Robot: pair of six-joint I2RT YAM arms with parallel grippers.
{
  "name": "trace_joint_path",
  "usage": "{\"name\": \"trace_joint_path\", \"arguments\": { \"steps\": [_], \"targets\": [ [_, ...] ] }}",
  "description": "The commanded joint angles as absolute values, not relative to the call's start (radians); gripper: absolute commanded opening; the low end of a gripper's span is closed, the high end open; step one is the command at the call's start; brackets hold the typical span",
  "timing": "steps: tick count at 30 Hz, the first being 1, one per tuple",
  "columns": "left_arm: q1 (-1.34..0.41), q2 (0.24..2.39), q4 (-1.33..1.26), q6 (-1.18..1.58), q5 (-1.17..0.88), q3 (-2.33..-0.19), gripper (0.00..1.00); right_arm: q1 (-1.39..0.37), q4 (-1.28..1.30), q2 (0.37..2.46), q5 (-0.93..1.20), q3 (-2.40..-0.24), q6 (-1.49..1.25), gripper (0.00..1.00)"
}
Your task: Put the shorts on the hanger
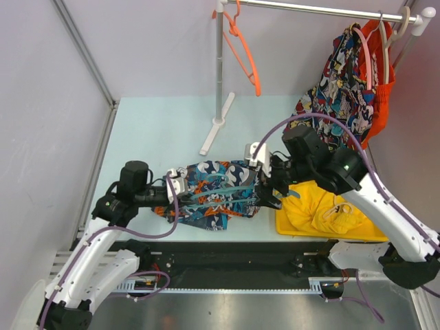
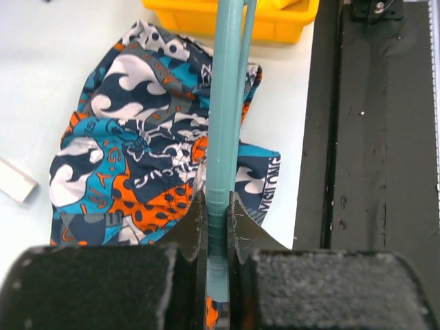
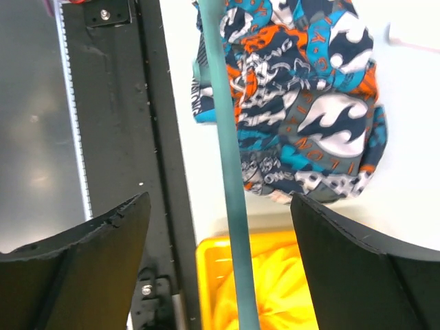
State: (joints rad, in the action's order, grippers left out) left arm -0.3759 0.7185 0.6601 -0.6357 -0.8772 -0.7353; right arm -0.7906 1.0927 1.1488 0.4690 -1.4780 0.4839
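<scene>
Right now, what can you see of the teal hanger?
The hanger is thin teal plastic, smooth-looking, with two slim bars showing side by side. It lies roughly level, stretched left to right over the shorts. The left jaws are shut on one end. Farther along, a bar passes between the right jaws, which stand open and apart from it. I cannot make out its hook.
</scene>
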Motion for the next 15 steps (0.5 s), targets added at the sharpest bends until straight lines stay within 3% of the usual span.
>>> {"name": "trace_joint_path", "arguments": {
  "steps": [1, 7, 13, 15],
  "targets": [
    [-0.382, 0.755, 0.693, -0.647, -0.851, -0.798, 0.00, -0.854, 1.052, 1.244, 0.380, -1.584, 0.535, 0.84],
    [-0.397, 0.764, 0.701, -0.657, -0.818, -0.811, 0.00, -0.916, 1.054, 1.394, 0.353, -1.692, 0.561, 0.71],
    [-0.423, 0.769, 0.727, -0.678, -0.787, -0.824, 0.00, -0.951, 1.034, 1.511, 0.368, -1.809, 0.560, 0.64],
    [-0.429, 0.772, 0.727, -0.678, -0.775, -0.825, 0.00, -0.963, 1.032, 1.534, 0.371, -1.824, 0.569, 0.53]
  ]
}}
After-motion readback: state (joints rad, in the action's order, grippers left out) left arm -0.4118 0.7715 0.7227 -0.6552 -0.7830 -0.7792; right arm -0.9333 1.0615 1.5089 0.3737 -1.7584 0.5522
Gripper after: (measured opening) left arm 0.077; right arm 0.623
